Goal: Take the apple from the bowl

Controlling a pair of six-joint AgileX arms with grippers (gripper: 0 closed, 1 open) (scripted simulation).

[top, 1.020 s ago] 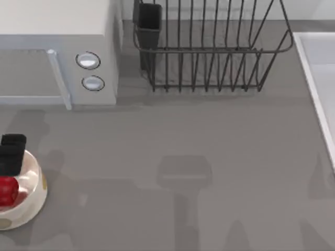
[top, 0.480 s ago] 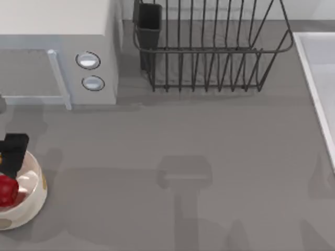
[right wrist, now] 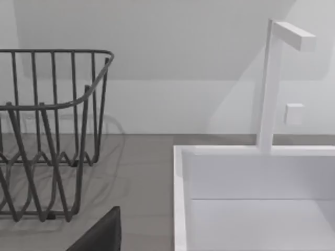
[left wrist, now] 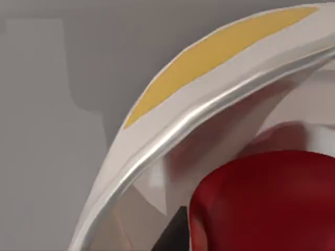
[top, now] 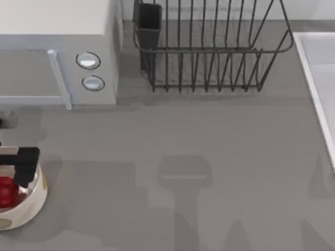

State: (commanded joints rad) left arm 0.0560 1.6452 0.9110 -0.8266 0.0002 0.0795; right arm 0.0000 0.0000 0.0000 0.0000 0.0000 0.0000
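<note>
1. The apple [top: 6,191] lies inside the bowl [top: 32,201], at the far left edge of the worktop [top: 209,157], in front of the microwave [top: 57,52].
2. The left pincer [top: 21,164] hangs over the bowl's back rim; the apple lies just below and slightly to the left of it, so the left arm is by far the nearer.
3. In the left wrist view the apple [left wrist: 267,204] sits close under the camera, inside the rim [left wrist: 172,130].
4. I cannot tell whether that pincer is released or clenched (one dark finger shows).
5. The apple, being round, has no long axis to align with.
</note>
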